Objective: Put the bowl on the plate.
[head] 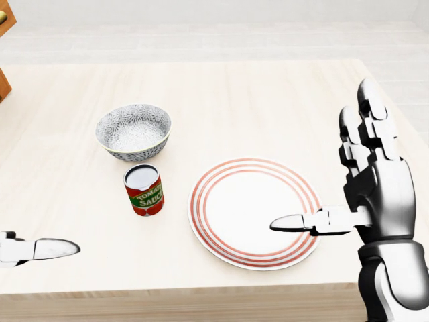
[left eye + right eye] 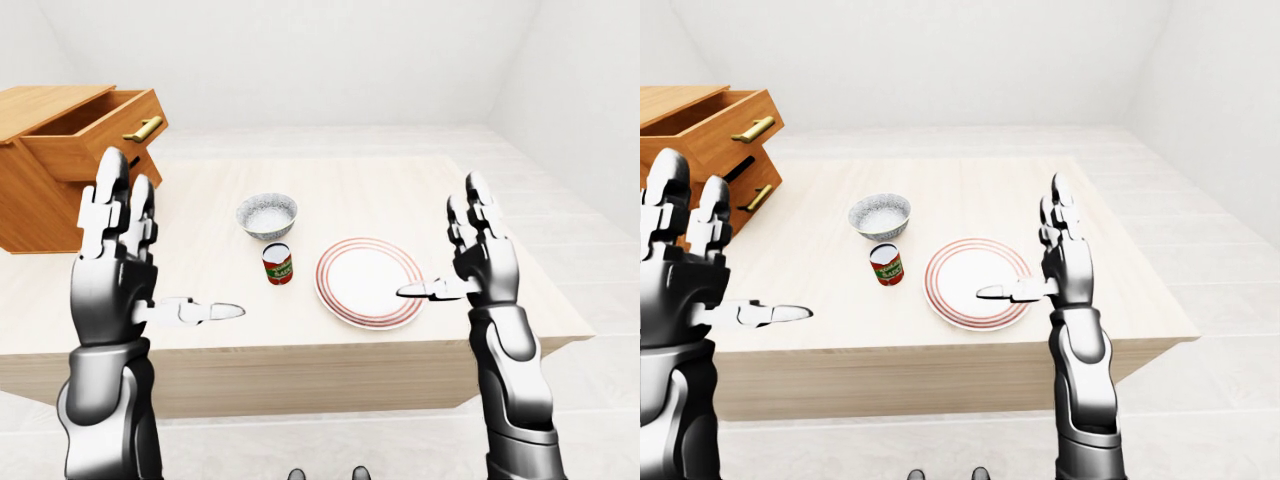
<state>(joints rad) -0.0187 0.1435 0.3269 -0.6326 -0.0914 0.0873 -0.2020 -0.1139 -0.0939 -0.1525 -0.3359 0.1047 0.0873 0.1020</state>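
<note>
The right hand is raised with fingers spread upward and its thumb reaching over the right rim of the plate, holding nothing; the left hand is raised the same way, spread and empty, at the left of the left-eye view. The bowl stands on the pale wooden table, up and left of the plate, apart from it, with a tomato can just below it. A wooden drawer cabinet with its top drawer open sits at the table's left, white walls and a light tiled floor around
</note>
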